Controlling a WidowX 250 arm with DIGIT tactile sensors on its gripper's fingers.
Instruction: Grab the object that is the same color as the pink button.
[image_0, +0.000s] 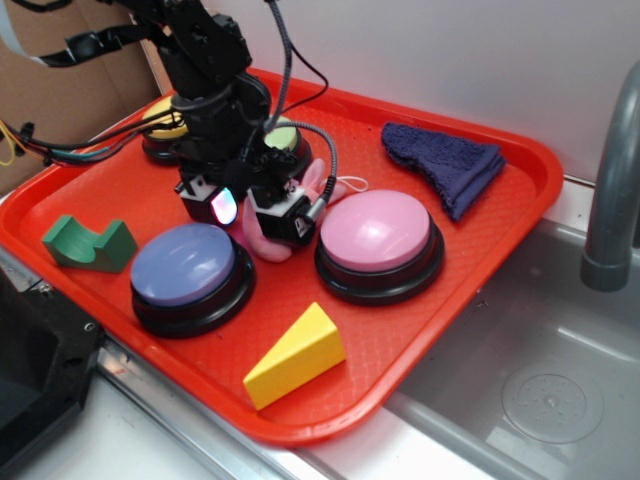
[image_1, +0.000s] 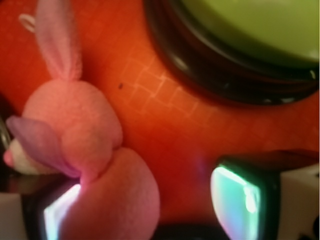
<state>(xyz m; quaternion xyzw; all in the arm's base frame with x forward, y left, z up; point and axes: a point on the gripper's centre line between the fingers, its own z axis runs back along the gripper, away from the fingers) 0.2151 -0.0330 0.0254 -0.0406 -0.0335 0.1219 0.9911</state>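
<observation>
Hovering spread apart, the gripper (image_1: 145, 205) has the pink bunny (image_1: 85, 150) against one pad; I'd center it between both before closing.

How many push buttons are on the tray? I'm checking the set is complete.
4. The pink button is centre-right, the lilac-blue button front-left, the green button behind the gripper, and the yellow button back-left, mostly hidden by the arm. More could be hidden.
</observation>
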